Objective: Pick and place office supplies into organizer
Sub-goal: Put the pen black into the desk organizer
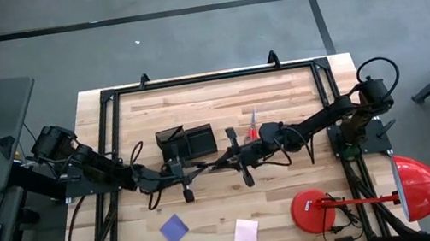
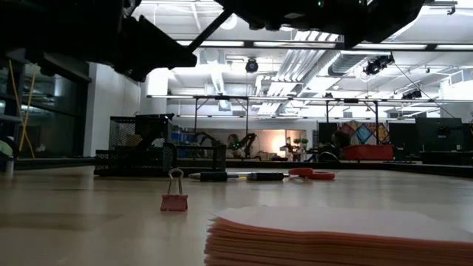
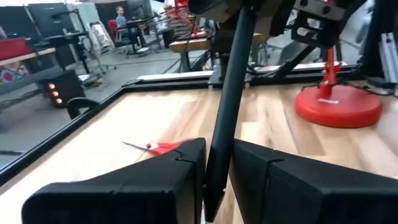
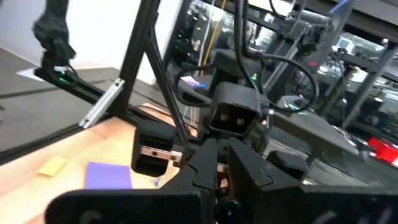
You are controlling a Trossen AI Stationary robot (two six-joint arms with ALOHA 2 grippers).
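1. The pen [image 3: 227,106] is up in the air over the middle of the bench [image 1: 281,101]. It is a little way from the organizer [image 1: 186,142].
2. The left pincer [image 3: 219,146] is narrow, with a finger tight on each side of the pen's low end.
3. The right pincer [image 4: 217,168] is squeezed shut near the other end, I think. The two arms look like they are passing the pen over.
4. To do this well, one pincer should hold tight before the other lets go. Then the pen will not drop.
5. Next, tip the pen so its point goes down. Lower it slowly into an open box of the organizer.
6. Watch out for the scissors [image 1: 249,130] lying close by.
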